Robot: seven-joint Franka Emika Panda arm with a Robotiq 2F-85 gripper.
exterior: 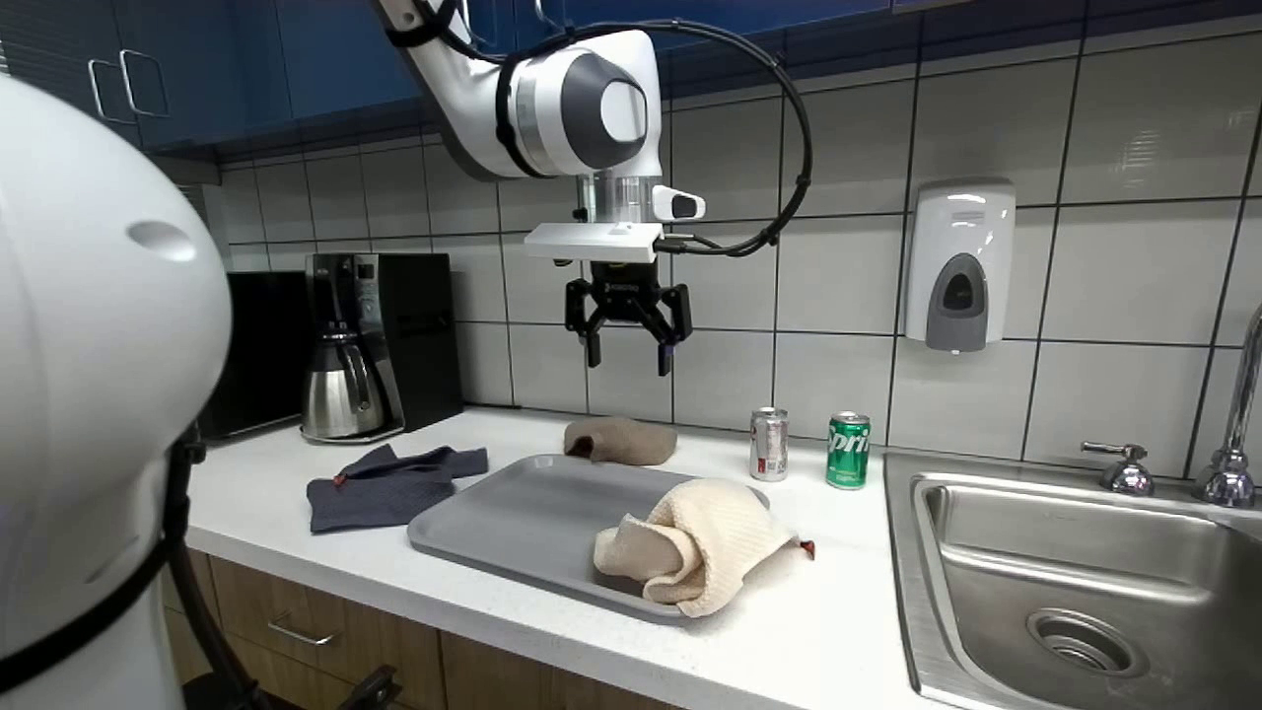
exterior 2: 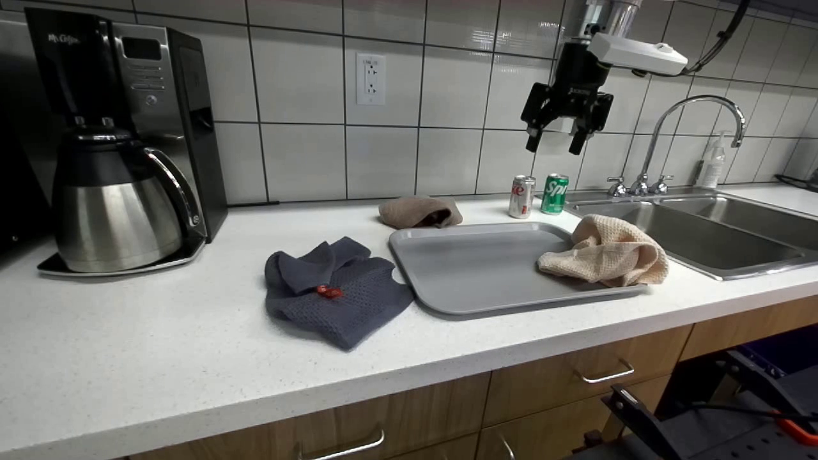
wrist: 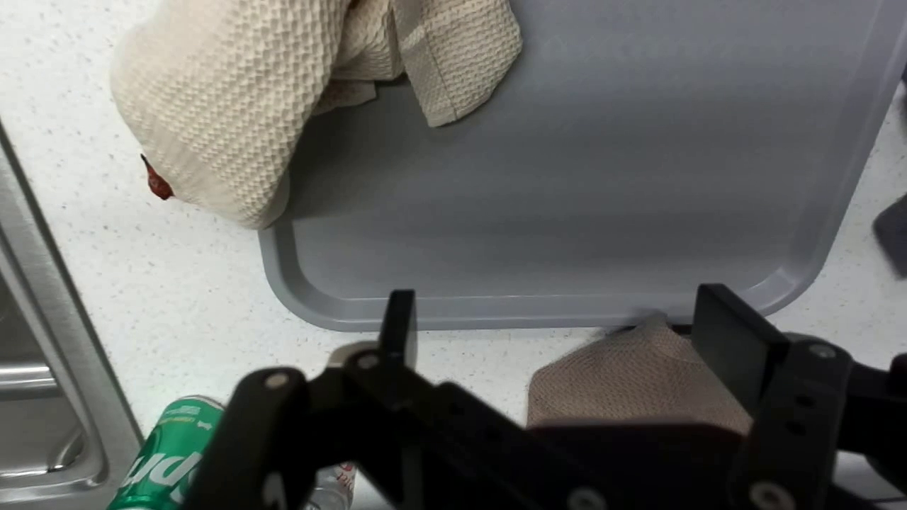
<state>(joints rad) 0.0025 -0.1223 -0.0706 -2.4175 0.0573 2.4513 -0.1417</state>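
"Mr. Coffee" is printed on the coffee maker (exterior 2: 153, 96), part of "Sprite" on a can (exterior 2: 555, 193). The white counter (exterior 2: 179, 345) is backed by tiles (exterior 2: 300, 76). By the gripper (exterior: 629, 365), spread wide overhead, nothing is held; the brown cloth (exterior: 631, 443) is laid beside the tray (exterior: 527, 518).

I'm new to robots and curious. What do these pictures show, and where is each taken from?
The white machine is a robot arm with a black two-fingered gripper. Two pictures come from cameras outside the robot; the third, from one on its wrist, looks down past the fingers. On the counter lies a gray tray with a cream cloth bunched over one edge. Near it are a dark blue cloth, a brown cloth, a silver can and a green can; beyond are a coffee maker and a sink. The gripper hangs open, holding nothing.
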